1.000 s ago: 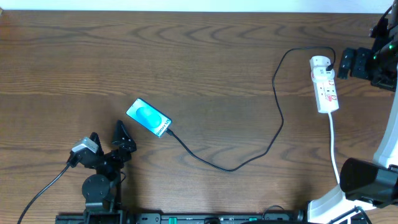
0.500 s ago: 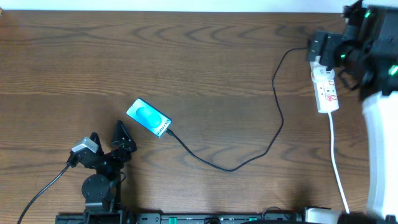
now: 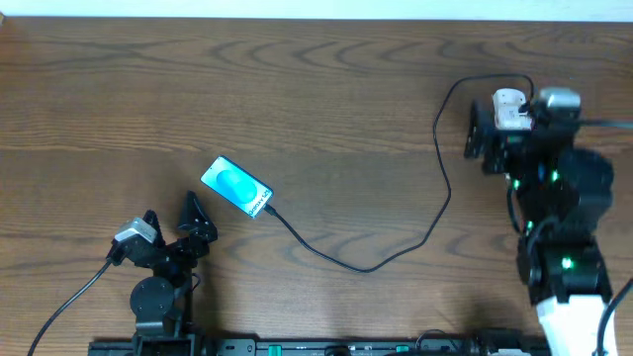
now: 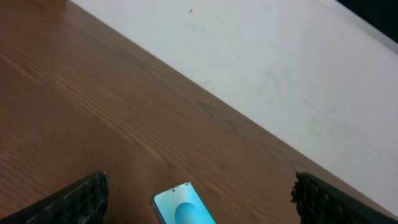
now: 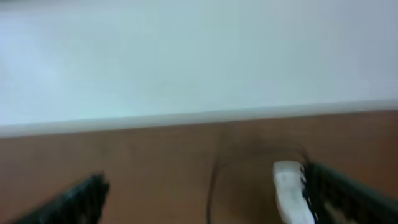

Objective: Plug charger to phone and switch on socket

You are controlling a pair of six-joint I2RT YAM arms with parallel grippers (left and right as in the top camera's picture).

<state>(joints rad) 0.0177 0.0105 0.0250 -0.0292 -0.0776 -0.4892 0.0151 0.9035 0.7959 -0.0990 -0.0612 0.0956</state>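
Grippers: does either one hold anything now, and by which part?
Nothing is held. The left gripper is open near the phone; the right gripper is open high above the socket.

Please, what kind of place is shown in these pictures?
Probably a robot test bench in a lab, not a home. Two robot arms stand at a wooden table, which holds a phone, a charger and a socket. Beyond it is a plain white surface.

I've got left pincer (image 3: 170, 220) sitting low, arm folded, fingers spread wide; right arm extended forward, right pincer (image 5: 202, 186) gaping too.
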